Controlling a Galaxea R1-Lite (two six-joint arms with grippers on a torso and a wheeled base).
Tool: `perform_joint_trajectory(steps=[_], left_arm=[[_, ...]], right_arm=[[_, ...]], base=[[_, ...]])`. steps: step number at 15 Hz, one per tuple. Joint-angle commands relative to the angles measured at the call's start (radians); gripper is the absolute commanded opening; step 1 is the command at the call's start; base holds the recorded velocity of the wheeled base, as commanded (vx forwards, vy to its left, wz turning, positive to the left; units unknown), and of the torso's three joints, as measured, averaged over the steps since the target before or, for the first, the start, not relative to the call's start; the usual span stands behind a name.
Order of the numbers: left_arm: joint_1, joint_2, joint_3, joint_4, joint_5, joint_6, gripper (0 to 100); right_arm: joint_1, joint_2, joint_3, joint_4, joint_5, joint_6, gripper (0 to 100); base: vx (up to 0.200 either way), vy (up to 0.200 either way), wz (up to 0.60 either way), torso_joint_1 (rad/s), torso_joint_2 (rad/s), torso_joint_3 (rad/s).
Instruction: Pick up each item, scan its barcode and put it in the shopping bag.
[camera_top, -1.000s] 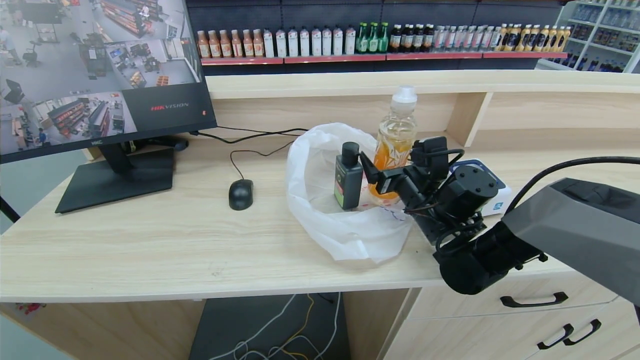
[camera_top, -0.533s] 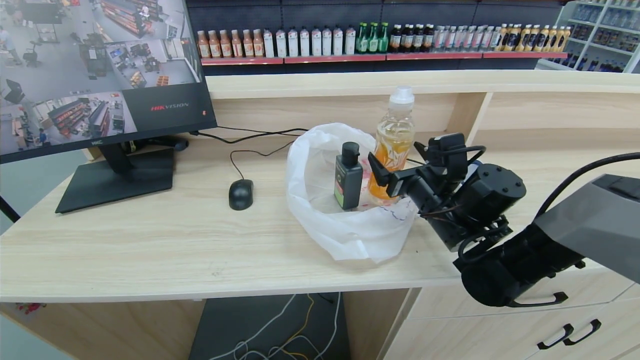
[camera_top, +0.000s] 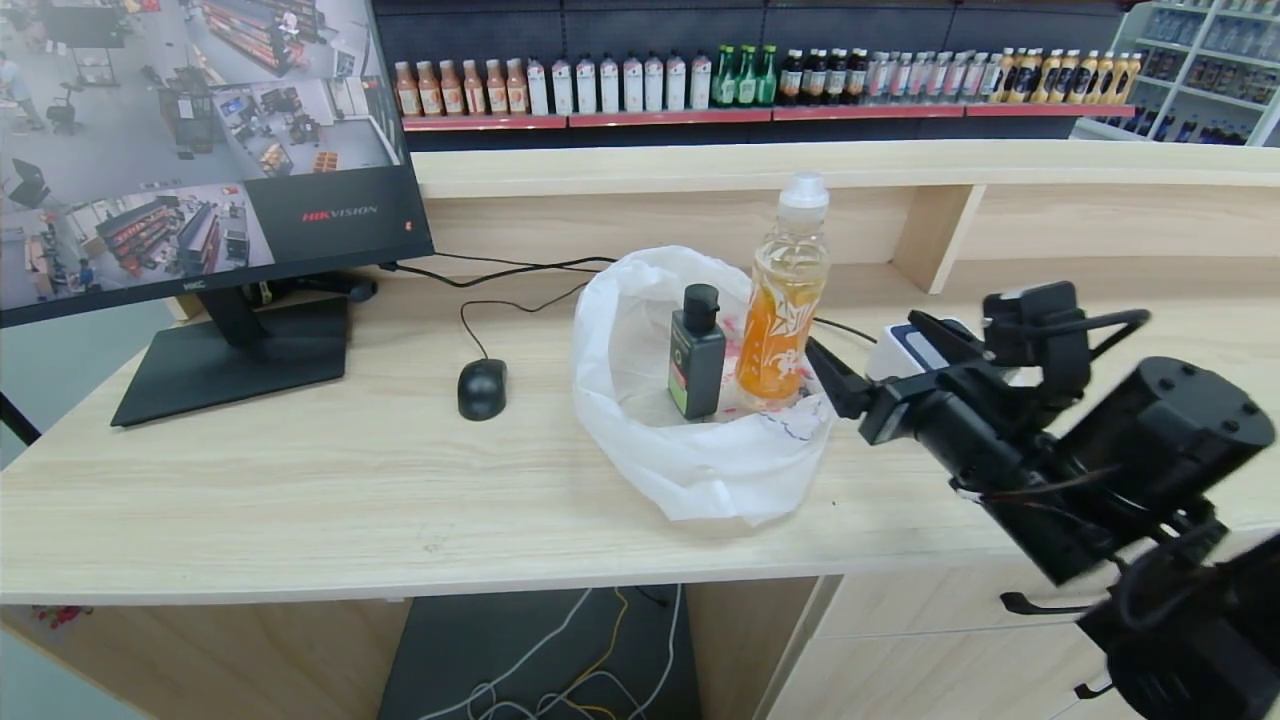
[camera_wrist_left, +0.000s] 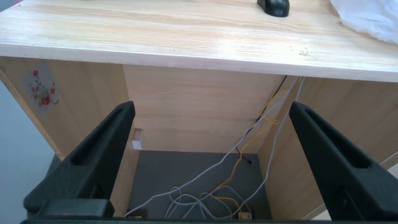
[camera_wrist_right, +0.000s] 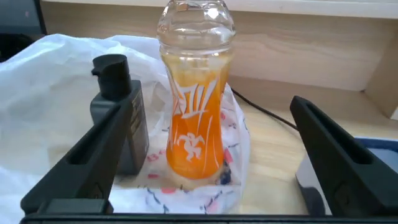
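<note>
Shop — drink shelves (camera_top: 650, 100) behind counter (camera_top: 300, 480)

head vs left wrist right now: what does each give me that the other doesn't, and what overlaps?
Head view adds: the monitor, the dark bottle and the orange drink bottle standing in the white bag, and the right hand, open, just right of the bag.
Left wrist view adds: the left hand, open, low in front of the desk, facing the space under it.
Shared: the desk top, the mouse, the bag's edge, the loose cables under the desk.
</note>
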Motion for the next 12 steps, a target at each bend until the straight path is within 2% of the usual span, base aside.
perform_joint_trajectory(steps=[1,3,5,7,9,11,12], left_arm=[[0.000,0.000,0.000,0.000,0.001,0.000,100],[0.000,0.000,0.000,0.000,0.001,0.000,100],[0.000,0.000,0.000,0.000,0.001,0.000,100],[0.000,0.000,0.000,0.000,0.001,0.000,100],[0.000,0.000,0.000,0.000,0.001,0.000,100],[0.000,0.000,0.000,0.000,0.001,0.000,100],[0.000,0.000,0.000,0.000,0.001,0.000,100]], right_arm=[[0.005,-0.299,0.280,-0.001,0.000,-0.016,100],[0.004,-0.506,0.505,-0.001,0.001,-0.056,100],[-0.003,-0.647,0.504,0.100,-0.022,-0.051,100],[-0.003,-0.870,0.505,0.399,-0.029,-0.034,100],[-0.003,-1.162,0.504,0.784,-0.028,-0.034,100],[-0.003,-1.377,0.496,1.075,-0.028,-0.033,100],[-0.003,-1.569,0.487,1.333,-0.026,-0.031,100]], base=[[0.000,0.000,0.00,0.000,0.00,0.000],[0.000,0.000,0.00,0.000,0.00,0.000],[0.000,0.000,0.00,0.000,0.00,0.000],[0.000,0.000,0.00,0.000,0.00,0.000],[0.000,0.000,0.00,0.000,0.00,0.000],[0.000,0.000,0.00,0.000,0.00,0.000],[0.000,0.000,0.00,0.000,0.00,0.000]])
